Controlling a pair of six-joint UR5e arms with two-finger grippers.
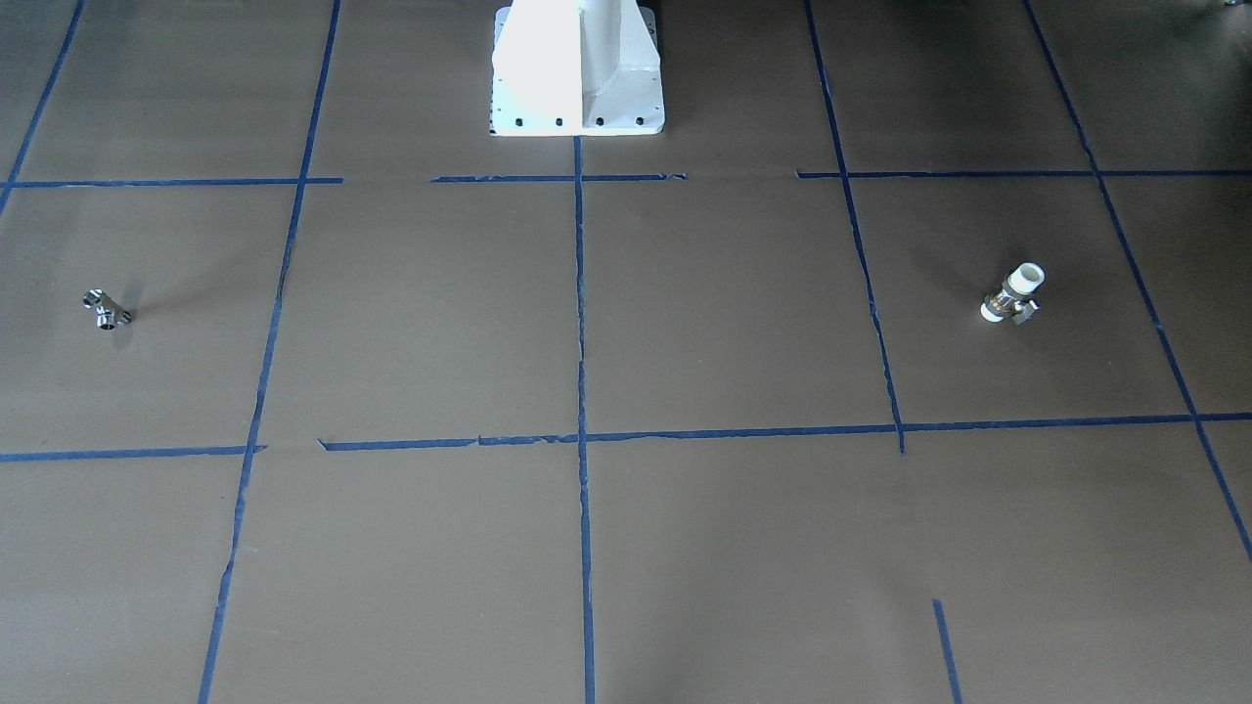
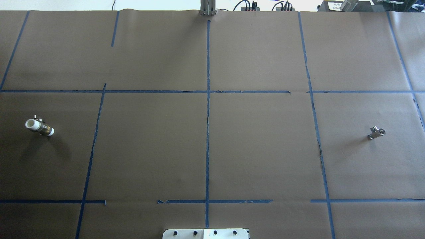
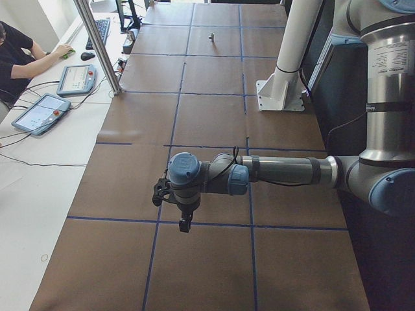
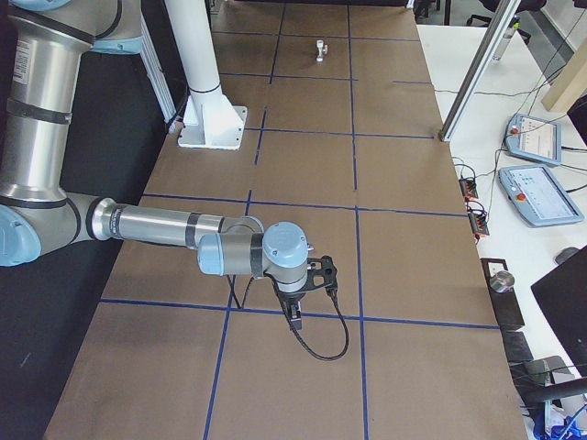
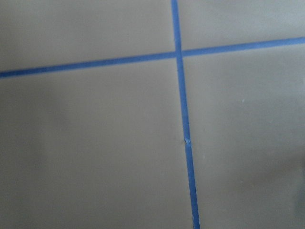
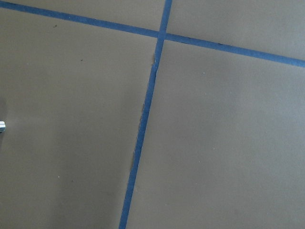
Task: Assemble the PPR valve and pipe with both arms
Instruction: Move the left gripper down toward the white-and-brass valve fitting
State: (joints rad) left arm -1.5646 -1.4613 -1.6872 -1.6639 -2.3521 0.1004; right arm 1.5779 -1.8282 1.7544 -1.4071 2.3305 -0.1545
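We could read nothing: the printed label (image 3: pixel 391 61) on the left arm (image 3: pixel 285 170) and the white sticker (image 2: pixel 333 5) at the overhead view's top edge were too small.

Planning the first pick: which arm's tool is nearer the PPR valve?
Left. The left tool hangs at the PPR valve end of the table; the right tool hangs at the opposite end.

Brown table paper (image 2: pixel 149 149) carries a blue tape grid (image 2: pixel 208 132); the PPR valve (image 2: pixel 39 127) is white and brass, the pipe (image 2: pixel 376 133) chrome.
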